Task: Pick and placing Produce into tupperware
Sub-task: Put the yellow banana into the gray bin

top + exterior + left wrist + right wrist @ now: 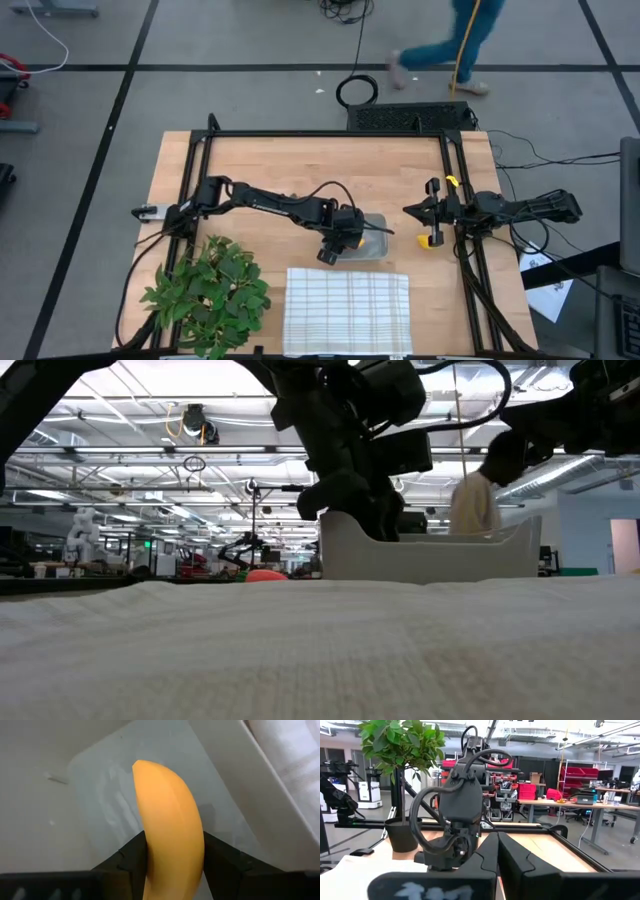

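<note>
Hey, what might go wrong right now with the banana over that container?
1. The left end effector grips the banana only at its lower end, so it may pivot or slip when released.
2. The tupperware is light-looking and shallow; the arm hangs right over its rim and might nudge it toward the checked cloth.
The right end effector waits shut, aside.

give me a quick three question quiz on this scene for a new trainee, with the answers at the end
1. What does the left gripper hold?
2. True or false: the right gripper is open.
3. The banana hangs over: A) cloth B) tupperware C) plant

Key: 1. the banana. 2. False, shut and empty. 3. B.
</note>
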Motion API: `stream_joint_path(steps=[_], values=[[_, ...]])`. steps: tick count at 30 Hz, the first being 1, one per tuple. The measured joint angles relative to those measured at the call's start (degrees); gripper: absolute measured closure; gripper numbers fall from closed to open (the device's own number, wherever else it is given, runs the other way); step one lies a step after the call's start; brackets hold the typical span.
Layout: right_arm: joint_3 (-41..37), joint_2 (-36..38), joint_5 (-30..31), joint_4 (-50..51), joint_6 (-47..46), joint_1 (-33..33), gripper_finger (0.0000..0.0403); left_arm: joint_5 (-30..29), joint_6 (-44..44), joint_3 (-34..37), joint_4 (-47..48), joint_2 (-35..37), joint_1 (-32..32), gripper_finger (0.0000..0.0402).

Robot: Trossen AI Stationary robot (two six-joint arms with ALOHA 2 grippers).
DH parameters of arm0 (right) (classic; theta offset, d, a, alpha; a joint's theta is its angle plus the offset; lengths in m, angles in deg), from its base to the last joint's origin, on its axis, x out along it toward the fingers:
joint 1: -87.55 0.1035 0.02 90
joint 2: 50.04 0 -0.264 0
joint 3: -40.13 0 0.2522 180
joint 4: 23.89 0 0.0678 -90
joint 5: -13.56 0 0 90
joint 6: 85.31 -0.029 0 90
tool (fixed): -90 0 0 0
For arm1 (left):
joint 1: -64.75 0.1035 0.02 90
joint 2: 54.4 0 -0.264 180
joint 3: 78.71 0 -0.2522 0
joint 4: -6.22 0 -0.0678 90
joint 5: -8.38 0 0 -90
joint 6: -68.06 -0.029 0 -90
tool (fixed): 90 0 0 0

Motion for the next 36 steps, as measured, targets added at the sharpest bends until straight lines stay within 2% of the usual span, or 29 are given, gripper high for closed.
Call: stream_joint_path(steps=[4,11,17,23,30,36], values=[[0.00,0.00,0.00,0.02,0.06,0.00,0.0403,0.58,-0.74,0.00,0.02,0.00,0.00,0.0243],[-0.02,0.00,-0.02,0.02,0.17,0.00,0.0403,2.21,-10.16,0.00,-0.66,0.00,-0.70,0.0243],[-0.02,0.00,-0.02,0.07,0.17,0.00,0.0403,2.46,-12.73,0.00,-2.92,0.00,-1.06,0.0243],[-0.02,0.00,-0.02,0.26,0.17,0.00,0.0403,5.36,-5.15,0.00,-2.96,0.00,-0.57,0.0243],[-0.02,0.00,-0.02,0.46,0.23,0.00,0.0403,1.59,1.01,0.00,-2.34,0.00,-1.30,0.0243],[-0.02,0.00,-0.02,0.46,0.42,0.00,0.0403,1.25,3.41,-0.86,-1.57,0.04,-1.58,0.0243]])
